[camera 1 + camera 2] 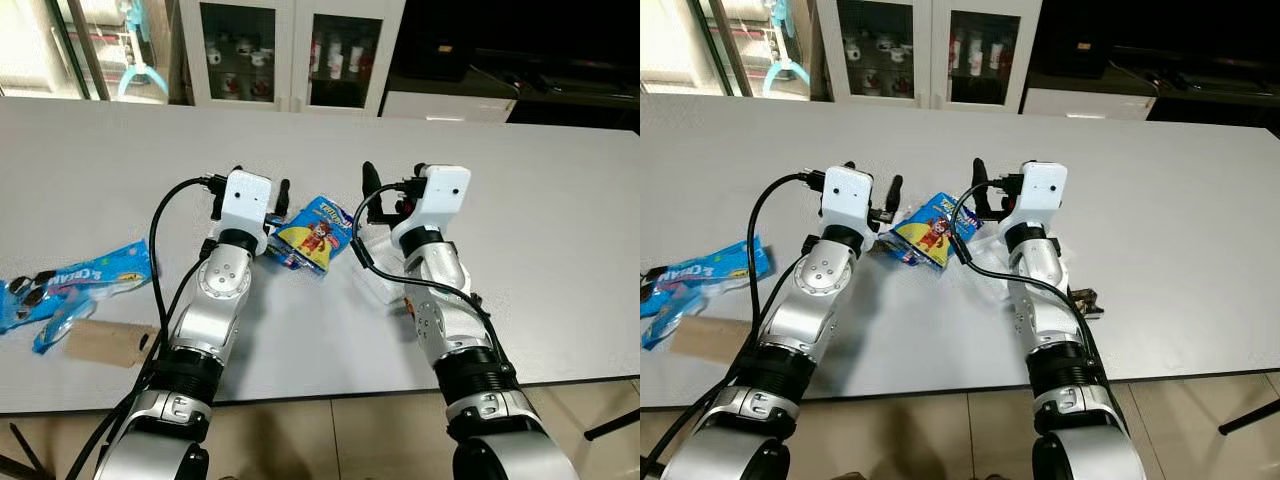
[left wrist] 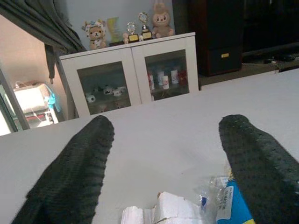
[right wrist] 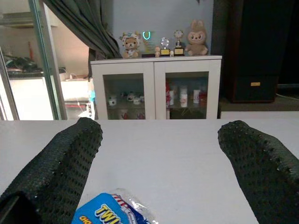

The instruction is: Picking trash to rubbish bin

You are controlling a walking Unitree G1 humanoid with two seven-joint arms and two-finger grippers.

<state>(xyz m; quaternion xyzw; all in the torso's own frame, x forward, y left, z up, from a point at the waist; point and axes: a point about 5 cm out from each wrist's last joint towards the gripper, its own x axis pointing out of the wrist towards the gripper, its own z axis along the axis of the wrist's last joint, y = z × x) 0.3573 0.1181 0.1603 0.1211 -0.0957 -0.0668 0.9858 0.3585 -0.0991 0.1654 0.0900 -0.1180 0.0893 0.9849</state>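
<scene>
A blue and yellow snack wrapper (image 1: pixel 312 232) lies on the white table (image 1: pixel 560 200) between my two grippers. My left gripper (image 1: pixel 260 186) hovers just left of it, open, with nothing between its fingers (image 2: pixel 74 172); the wrapper's edge (image 2: pixel 233 205) and a crumpled white scrap (image 2: pixel 156 212) lie below them. My right gripper (image 1: pixel 393 182) is just right of the wrapper, also open and empty, with the wrapper's corner (image 3: pixel 112 212) beside its left finger (image 3: pixel 60 163). A white crumpled paper (image 1: pixel 375 272) lies partly under my right forearm.
A long blue biscuit wrapper (image 1: pixel 70 285) and a brown cardboard piece (image 1: pixel 105 343) lie at the table's left front. A small dark scrap (image 1: pixel 1085 300) sits by my right forearm. The table's front edge (image 1: pixel 300 393) is close. A white glass-door cabinet (image 1: pixel 290 55) stands behind the table.
</scene>
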